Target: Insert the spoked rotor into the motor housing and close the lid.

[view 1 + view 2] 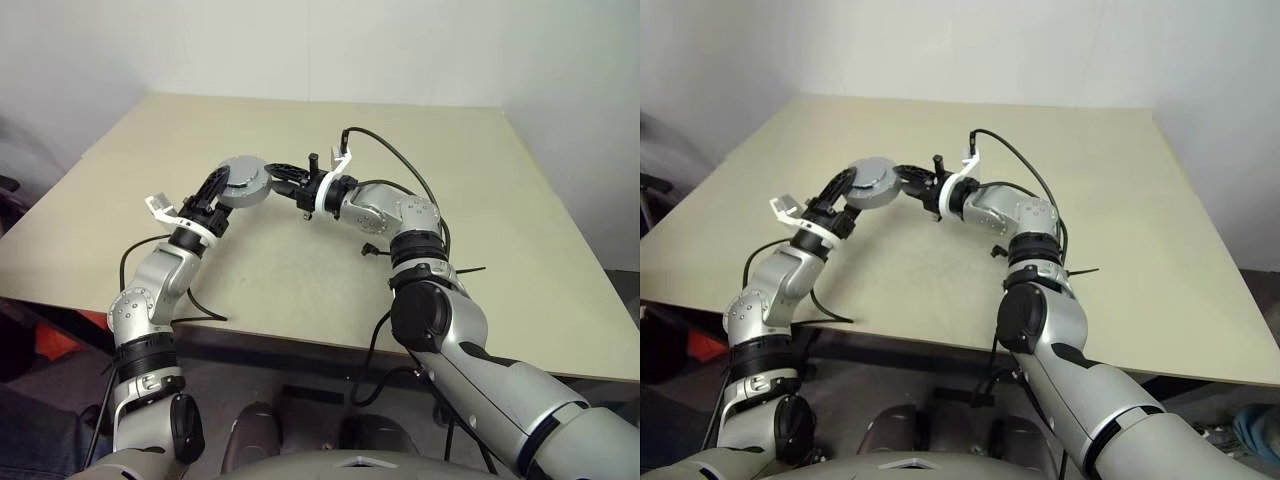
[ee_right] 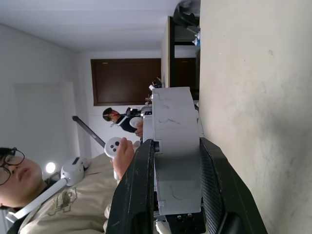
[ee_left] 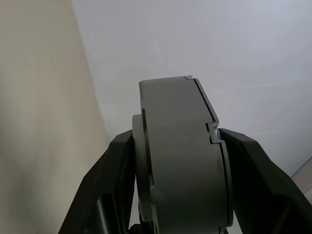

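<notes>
Motor housing, a short round silver-grey metal cup (image 1: 243, 181), held up above the pale beige worktop (image 1: 300, 280) between both pincers.

Nearest, the left pincer (image 1: 213, 188) has its black fingers (image 3: 112, 185) on either side of the housing's grey wall, though the left wrist view does not settle whether they press it or only flank it, so I cannot tell its state. Just beyond, the right pincer (image 1: 292, 181) is clamped on the housing from the opposite side, its pads flat against both faces in the right wrist view. A seam runs round the wall, so the flat round lid probably sits on already; if so, the spoked rotor is inside and little remains but setting the unit down. Farther off, a person holding white controllers (image 2: 113, 145) stands behind.
</notes>
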